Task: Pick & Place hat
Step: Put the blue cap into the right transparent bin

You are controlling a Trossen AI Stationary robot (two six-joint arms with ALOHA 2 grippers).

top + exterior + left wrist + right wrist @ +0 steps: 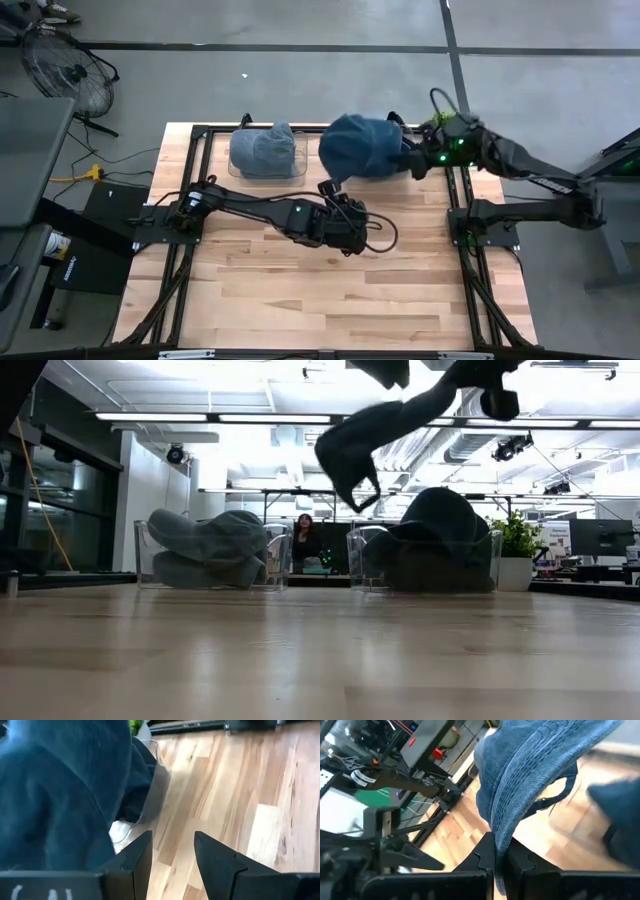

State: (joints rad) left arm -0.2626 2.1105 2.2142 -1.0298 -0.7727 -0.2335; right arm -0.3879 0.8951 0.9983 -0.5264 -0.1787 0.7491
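My right gripper (412, 160) is shut on a blue denim hat (360, 146) and holds it over the right clear bin (425, 565) at the table's far edge. In the low view a dark hat heap (440, 520) rises above that bin's rim. The left clear bin (262, 158) holds a grey-blue hat (205, 545) that rests on its floor. Just near of the held hat, between the two bins, my left gripper (328, 188) stands open with nothing between its fingers (172, 855). The hat (55, 795) fills one side of its wrist view. My right gripper pinches the hat's stitched brim at its edge (496, 837) between its two shut fingers. They come from the table's right, slanting a little down. The hat spreads out ahead of the fingers, its back strap (555, 795) hanging loose. Whether its underside rests on the bin cannot be seen.
The two bins stand side by side along the far edge. Bare wooden table (330, 290) stretches from the arms to the near edge. A black frame (190, 140) borders the table. A person (303, 532) sits in the room beyond.
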